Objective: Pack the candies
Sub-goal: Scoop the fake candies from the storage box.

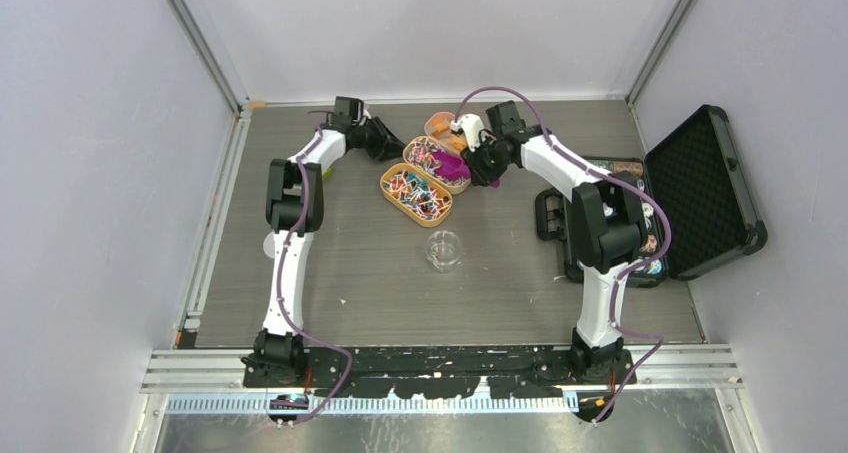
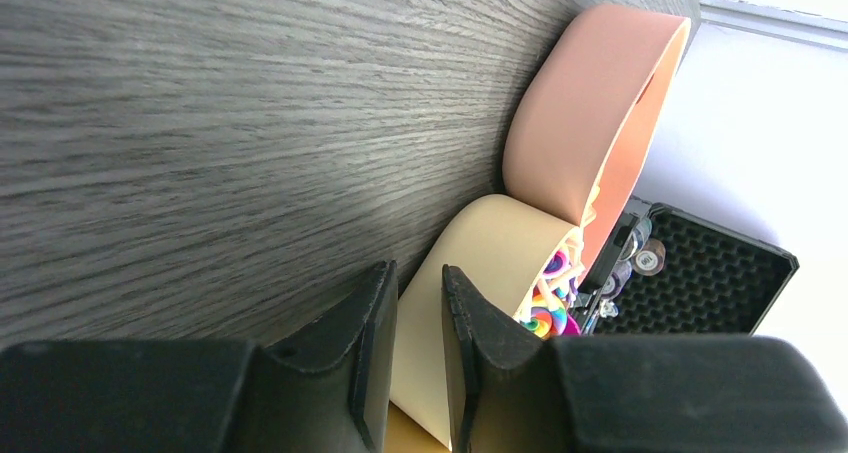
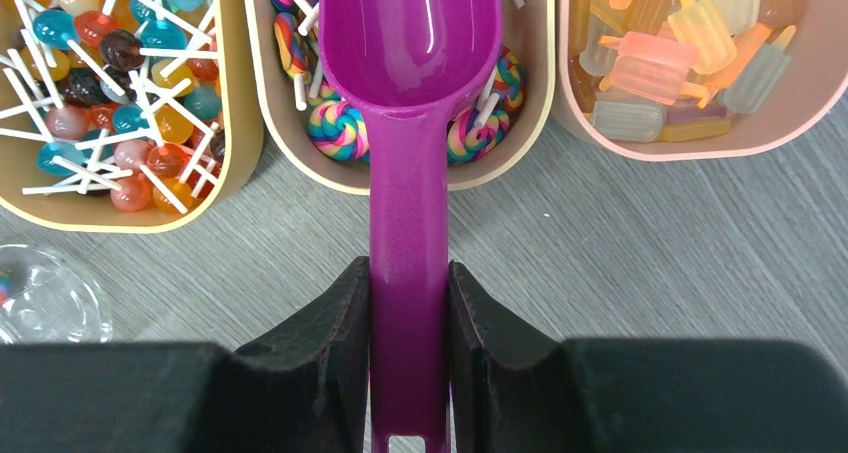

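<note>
- Holding the magenta scoop (image 3: 408,63) by its handle, the right gripper (image 3: 408,353) is clamped shut on the shaft; the grip sits far back, probably so the bowl can reach into the middle tray (image 3: 538,93).
- The scoop's bowl is seen over the near end of the middle tray, open side up, just above the candies (image 3: 338,133). No sweets are seen in the bowl.
- Scoop long axis: laid along the middle tray's own long axis, bowl pointing away from the gripper and handle pointing back out over the tray's rounded end.
- Candies are found in the middle tray (swirl lollipops), in the yellow tray (image 3: 245,93) touching one long side of it (round lollipops), and in the pink tray (image 3: 690,153) just beside its other long side (ice-lolly shapes).
- Candy direction: sticks are piled in every direction, so no common axis can be given.
- The left gripper (image 2: 418,353) is set at the middle tray's far end, low against the table (image 3: 650,273), jaws close together with a thin gap. A bracing role is judged likely, so the tray is not pushed by the scoop. Whether the tray wall is actually pinched cannot be told.
- A clear container (image 3: 45,298) stands near the middle tray's near end, beyond the yellow tray; it is judged the likely place for packing.
</note>
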You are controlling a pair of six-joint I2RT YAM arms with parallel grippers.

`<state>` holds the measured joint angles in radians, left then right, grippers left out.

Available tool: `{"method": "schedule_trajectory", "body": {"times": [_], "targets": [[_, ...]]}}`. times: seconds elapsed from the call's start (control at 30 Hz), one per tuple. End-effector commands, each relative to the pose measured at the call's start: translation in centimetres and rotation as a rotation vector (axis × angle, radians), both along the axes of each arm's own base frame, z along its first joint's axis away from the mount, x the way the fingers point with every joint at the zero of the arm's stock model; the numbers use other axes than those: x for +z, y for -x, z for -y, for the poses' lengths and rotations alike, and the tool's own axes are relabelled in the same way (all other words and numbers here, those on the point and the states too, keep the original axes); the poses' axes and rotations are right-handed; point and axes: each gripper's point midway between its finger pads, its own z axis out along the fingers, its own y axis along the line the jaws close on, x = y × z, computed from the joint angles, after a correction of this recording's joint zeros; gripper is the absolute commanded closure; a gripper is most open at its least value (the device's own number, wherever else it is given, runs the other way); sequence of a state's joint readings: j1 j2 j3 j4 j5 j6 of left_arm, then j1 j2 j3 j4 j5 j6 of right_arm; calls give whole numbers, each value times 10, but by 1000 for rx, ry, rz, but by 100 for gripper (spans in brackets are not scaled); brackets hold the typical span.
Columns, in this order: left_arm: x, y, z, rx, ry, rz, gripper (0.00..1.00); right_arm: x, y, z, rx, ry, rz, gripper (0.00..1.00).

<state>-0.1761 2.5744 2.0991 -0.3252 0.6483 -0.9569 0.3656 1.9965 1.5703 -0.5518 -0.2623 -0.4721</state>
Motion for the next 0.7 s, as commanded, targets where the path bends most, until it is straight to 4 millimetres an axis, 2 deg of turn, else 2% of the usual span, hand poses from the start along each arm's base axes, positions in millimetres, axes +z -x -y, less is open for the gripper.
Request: {"method": "schedule_trajectory", "body": {"times": [0.0,0.3,0.67], "targets": [[30,18,21,-75,23,21,75,14,-8,-23,3,-138,32,100],[28,18,21,-74,20,16,75,10,-10,-17,-50,-183,16,99],[28,19,20,-70,15,13,75,17,-18,-19,-104,-239,31,100]]}}
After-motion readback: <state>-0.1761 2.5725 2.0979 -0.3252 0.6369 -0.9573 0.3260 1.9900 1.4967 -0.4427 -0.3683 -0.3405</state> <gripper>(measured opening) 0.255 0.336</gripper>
